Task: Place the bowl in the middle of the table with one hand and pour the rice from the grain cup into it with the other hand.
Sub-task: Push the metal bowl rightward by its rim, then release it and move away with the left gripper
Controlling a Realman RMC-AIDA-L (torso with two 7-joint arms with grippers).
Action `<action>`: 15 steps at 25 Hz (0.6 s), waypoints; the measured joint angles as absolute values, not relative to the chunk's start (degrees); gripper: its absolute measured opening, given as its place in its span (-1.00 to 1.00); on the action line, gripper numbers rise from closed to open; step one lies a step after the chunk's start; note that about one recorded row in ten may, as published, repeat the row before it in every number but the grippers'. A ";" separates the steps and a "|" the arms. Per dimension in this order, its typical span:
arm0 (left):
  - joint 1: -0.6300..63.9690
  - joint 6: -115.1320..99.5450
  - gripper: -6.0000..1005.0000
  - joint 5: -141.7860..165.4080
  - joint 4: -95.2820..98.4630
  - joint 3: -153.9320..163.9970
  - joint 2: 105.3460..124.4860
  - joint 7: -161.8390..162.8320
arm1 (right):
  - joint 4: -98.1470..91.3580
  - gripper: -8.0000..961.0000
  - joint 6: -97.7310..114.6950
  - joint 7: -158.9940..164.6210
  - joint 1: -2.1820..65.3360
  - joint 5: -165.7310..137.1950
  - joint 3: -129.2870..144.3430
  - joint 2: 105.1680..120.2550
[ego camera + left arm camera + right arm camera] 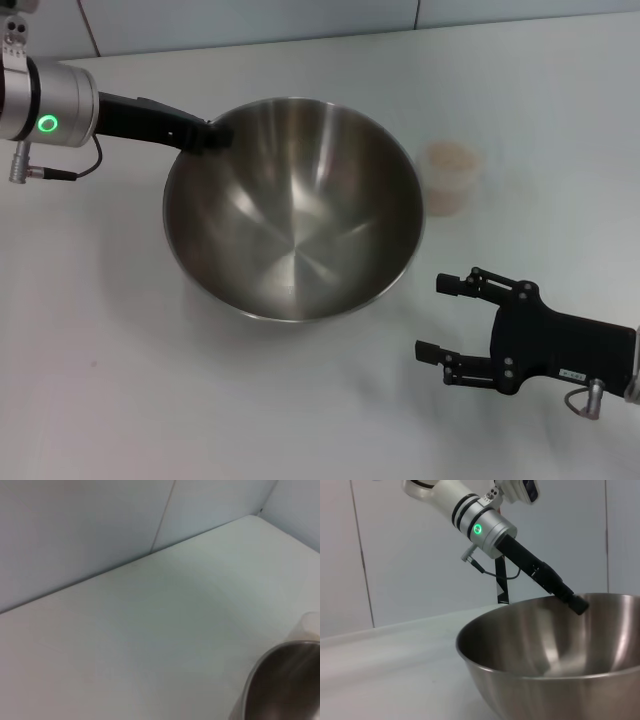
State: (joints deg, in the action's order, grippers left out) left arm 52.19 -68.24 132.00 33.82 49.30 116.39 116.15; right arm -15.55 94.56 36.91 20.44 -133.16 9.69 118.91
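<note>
A large steel bowl [292,210] sits at the middle of the white table [120,380]. My left gripper [214,135] reaches in from the left and is shut on the bowl's far-left rim; the right wrist view shows the same grip [577,604] on the bowl [545,650]. Right of the bowl stands the small frosted grain cup [451,177], upright and close to the rim, holding pale rice [450,156]. My right gripper [430,317] hovers open near the front right, empty, a short way in front of the cup. The left wrist view catches only the bowl's edge [285,680].
A pale wall with vertical seams [162,515] borders the table's far side. The table runs on behind the bowl to the wall [300,20].
</note>
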 joint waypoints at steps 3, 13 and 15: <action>51.81 -66.82 -0.90 132.37 33.66 49.33 116.79 115.24 | -15.55 0.73 94.56 36.91 20.58 -133.16 9.68 118.91; 50.84 -63.83 -0.80 132.42 33.77 50.86 118.35 112.99 | -15.56 0.73 94.56 36.91 20.65 -133.10 9.66 118.91; 50.73 -63.60 -0.76 132.41 33.84 51.03 118.40 112.85 | -15.55 0.73 94.57 36.91 20.63 -133.02 9.67 118.91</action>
State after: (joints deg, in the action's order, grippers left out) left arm 50.73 -63.60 132.41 33.84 51.03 118.40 112.85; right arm -15.55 94.57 36.91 20.63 -133.02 9.67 118.91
